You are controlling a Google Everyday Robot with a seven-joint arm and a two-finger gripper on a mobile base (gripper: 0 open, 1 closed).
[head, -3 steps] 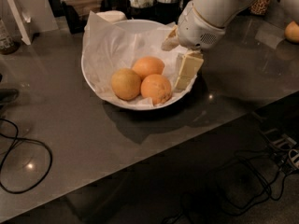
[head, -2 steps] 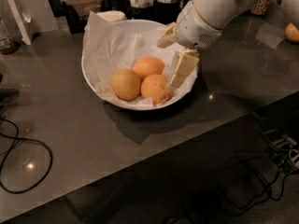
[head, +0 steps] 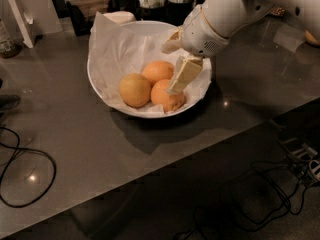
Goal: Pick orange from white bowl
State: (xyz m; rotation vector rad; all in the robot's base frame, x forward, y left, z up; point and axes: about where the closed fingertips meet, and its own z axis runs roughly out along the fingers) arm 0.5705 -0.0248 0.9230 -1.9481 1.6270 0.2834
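End effector (head: 169, 70) is hanging over the white bowl (head: 150, 114) on the table (head: 75, 149), fingers (head: 184, 74) apart, one finger crossing the orange (head: 161, 100) beside a yellowish fruit (head: 135, 90).

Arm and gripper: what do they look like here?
The arm is a smooth, rounded white shell with small dark holes and a perforated patch at the wrist. The gripper, above the bowl, has flat, cream rectangular fingers. No cables or markings show on it.
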